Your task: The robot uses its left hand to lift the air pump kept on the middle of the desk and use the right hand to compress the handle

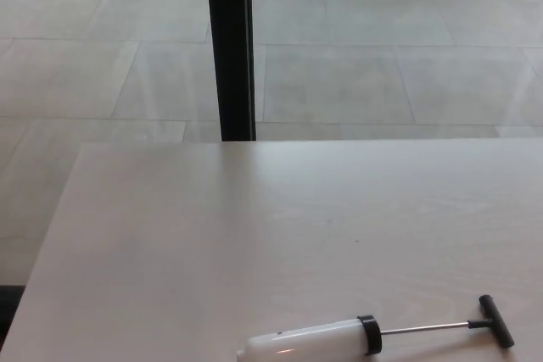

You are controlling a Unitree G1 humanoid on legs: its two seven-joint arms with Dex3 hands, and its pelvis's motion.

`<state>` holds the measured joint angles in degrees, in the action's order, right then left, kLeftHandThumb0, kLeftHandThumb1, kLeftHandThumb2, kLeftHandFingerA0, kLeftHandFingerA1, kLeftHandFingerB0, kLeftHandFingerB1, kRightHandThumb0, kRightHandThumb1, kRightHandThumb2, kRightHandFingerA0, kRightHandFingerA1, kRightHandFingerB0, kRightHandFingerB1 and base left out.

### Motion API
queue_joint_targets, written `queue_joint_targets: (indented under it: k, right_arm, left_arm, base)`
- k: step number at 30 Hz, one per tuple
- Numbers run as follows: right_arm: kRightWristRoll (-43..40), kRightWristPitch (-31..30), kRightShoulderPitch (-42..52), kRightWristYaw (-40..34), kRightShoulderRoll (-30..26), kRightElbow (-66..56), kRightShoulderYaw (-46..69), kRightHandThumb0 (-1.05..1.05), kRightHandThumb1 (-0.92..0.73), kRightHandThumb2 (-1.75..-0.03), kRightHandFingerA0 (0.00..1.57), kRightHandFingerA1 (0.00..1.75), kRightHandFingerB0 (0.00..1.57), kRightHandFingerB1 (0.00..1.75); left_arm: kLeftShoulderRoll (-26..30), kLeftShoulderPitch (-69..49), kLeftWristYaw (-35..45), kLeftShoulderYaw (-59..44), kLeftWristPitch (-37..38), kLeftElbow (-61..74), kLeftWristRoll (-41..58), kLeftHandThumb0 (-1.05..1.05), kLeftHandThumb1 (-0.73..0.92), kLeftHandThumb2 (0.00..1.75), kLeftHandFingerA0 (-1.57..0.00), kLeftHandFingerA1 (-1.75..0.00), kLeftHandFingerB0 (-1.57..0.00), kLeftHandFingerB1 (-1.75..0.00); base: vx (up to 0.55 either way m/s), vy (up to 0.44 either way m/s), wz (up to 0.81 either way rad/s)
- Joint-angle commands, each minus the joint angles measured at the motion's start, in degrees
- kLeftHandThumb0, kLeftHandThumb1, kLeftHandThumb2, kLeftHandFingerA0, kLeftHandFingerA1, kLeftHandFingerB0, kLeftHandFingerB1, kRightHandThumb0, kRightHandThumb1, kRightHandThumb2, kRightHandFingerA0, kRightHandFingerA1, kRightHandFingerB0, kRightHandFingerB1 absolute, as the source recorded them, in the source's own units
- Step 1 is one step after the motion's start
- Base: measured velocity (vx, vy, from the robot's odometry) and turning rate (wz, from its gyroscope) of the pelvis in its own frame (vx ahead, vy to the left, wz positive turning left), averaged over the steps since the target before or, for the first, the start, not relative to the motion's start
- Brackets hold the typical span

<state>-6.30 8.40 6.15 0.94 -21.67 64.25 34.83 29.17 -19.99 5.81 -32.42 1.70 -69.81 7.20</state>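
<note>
White and lying on its side, the air pump (312, 341) rests near the close edge of my pale wooden tabletop (212, 235), its black handle (496, 320) pulled out on a thin rod toward my right. Neither robot hand of mine shows, so I cannot tell their state.

One air pump (314, 339) — one white barrel, one black T-handle (496, 320); one pale desk (212, 243); one black post (229, 48) beyond.
</note>
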Motion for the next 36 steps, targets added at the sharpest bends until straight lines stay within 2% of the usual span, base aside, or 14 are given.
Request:
queue_joint_targets:
  k: [1,4,10,11,13,14,15,16,18,19,33,34,35,36]
  right_arm:
    - [-11.5,2.8,-2.3,3.7,-5.9,3.8,9.9,-0.91,-0.61,-1.01,0.02,0.31,0.02,0.35]
    - [-11.9,0.7,-3.4,4.8,-9.0,4.4,11.6,-1.05,-0.81,-1.12,0.00,0.08,0.00,0.00]
    - [-11.1,1.3,-8.9,5.0,-14.3,1.2,11.8,-1.02,-0.85,-1.16,0.00,0.11,0.00,0.01]
    - [-10.7,1.5,-9.5,5.1,-14.8,-0.1,11.3,-0.83,-0.90,-0.80,0.00,0.01,0.00,0.08]
    - [-9.6,2.7,-11.0,6.7,-16.0,-3.1,9.8,-0.86,-0.91,-0.78,0.00,0.03,0.00,0.10]
    - [-9.3,2.0,-13.0,6.5,-16.5,-5.1,9.0,-0.88,-0.92,-0.71,0.00,0.13,0.00,0.21]
    - [-9.7,2.8,-14.6,7.2,-16.3,-7.4,8.6,-0.97,-0.82,-1.17,0.00,0.11,0.00,0.05]
    - [-9.9,3.2,-14.9,7.6,-16.1,-8.1,8.5,-0.97,-0.82,-1.17,0.00,0.11,0.00,0.05]
    - [-10.0,3.7,-15.5,8.0,-15.7,-10.9,8.1,-0.85,-0.92,-0.71,0.00,0.10,0.00,0.21]
    - [-9.6,5.7,-18.0,9.1,-13.9,-17.7,5.7,-0.96,-0.76,-1.16,0.00,0.23,0.07,0.24]
    - [-1.1,10.2,-21.0,9.7,-6.1,-35.3,-9.9,-1.05,-0.76,-1.25,0.01,0.72,0.11,0.67]
    - [-0.1,9.6,-20.6,9.0,-5.5,-36.9,-11.2,-1.05,-0.92,-0.78,0.00,0.90,0.06,0.76]
    - [0.1,9.8,-20.0,9.6,-4.0,-37.5,-12.7,-1.03,-0.71,-1.22,0.06,0.75,0.12,0.70]
    - [-0.1,9.5,-19.5,9.8,-3.0,-38.1,-13.5,-1.05,-0.92,-0.71,0.03,0.94,0.07,0.77]
  left_arm:
    - [4.5,1.5,2.4,-12.9,1.3,-4.4,12.9,-0.49,0.56,0.56,-0.48,-0.56,-0.49,-0.47]
    - [5.5,3.9,2.4,-22.0,0.6,-4.8,19.8,-0.55,0.71,0.61,-0.20,-0.49,-0.14,-0.38]
    - [10.6,12.9,1.0,-25.9,5.7,-1.6,19.6,-0.69,0.56,0.91,-0.23,-0.57,-0.30,-0.55]
    - [10.9,13.8,3.4,-24.9,8.1,0.2,18.4,-0.57,0.76,0.60,-0.25,-0.46,-0.39,-0.40]
    - [12.1,17.7,5.2,-23.3,9.7,5.0,16.8,-0.52,0.70,0.61,-0.41,-0.54,-0.46,-0.49]
    - [11.8,19.5,3.1,-20.1,10.6,10.4,13.6,-0.54,0.53,0.94,-0.32,-0.59,-0.18,-0.49]
    - [11.4,21.6,2.5,-17.3,10.4,15.1,11.7,-0.63,0.55,0.92,-0.31,-0.57,-0.19,-0.47]
    - [11.3,22.1,2.6,-16.8,10.1,16.2,11.5,-0.63,0.55,0.92,-0.31,-0.57,-0.19,-0.47]
    - [10.1,22.9,2.3,-13.9,12.3,20.8,9.2,-0.57,0.54,0.93,-0.32,-0.59,-0.19,-0.48]
    - [6.1,25.2,-0.9,-6.2,10.7,38.4,4.3,-0.60,0.68,0.60,-0.44,-0.47,-0.41,-0.38]
    - [-2.9,31.1,-1.8,22.0,1.2,73.4,-16.5,-0.69,0.51,0.90,-0.38,-0.59,-0.28,-0.50]
    - [-3.4,31.4,-1.5,24.0,0.7,74.3,-18.1,-0.69,0.51,0.91,-0.40,-0.59,-0.26,-0.49]
    - [-3.9,31.0,-0.4,27.6,-1.0,76.9,-21.3,-0.75,0.52,0.90,-0.35,-0.58,-0.28,-0.50]
    - [-4.5,30.9,0.1,29.3,0.3,76.8,-22.5,-0.72,0.50,0.90,-0.40,-0.62,-0.27,-0.50]
  base:
    - [0.00,0.000,0.00]
    - [0.00,0.000,0.00]
    - [0.00,0.000,0.00]
    - [0.00,0.000,0.00]
    - [0.00,0.000,0.00]
    - [0.00,0.000,0.00]
    - [0.00,0.000,0.00]
    - [0.00,0.000,0.00]
    - [0.00,0.000,0.00]
    - [0.00,0.000,0.00]
    - [0.00,0.000,0.00]
    - [0.00,0.000,0.00]
    - [0.00,0.000,0.00]
    - [0.00,0.000,0.00]
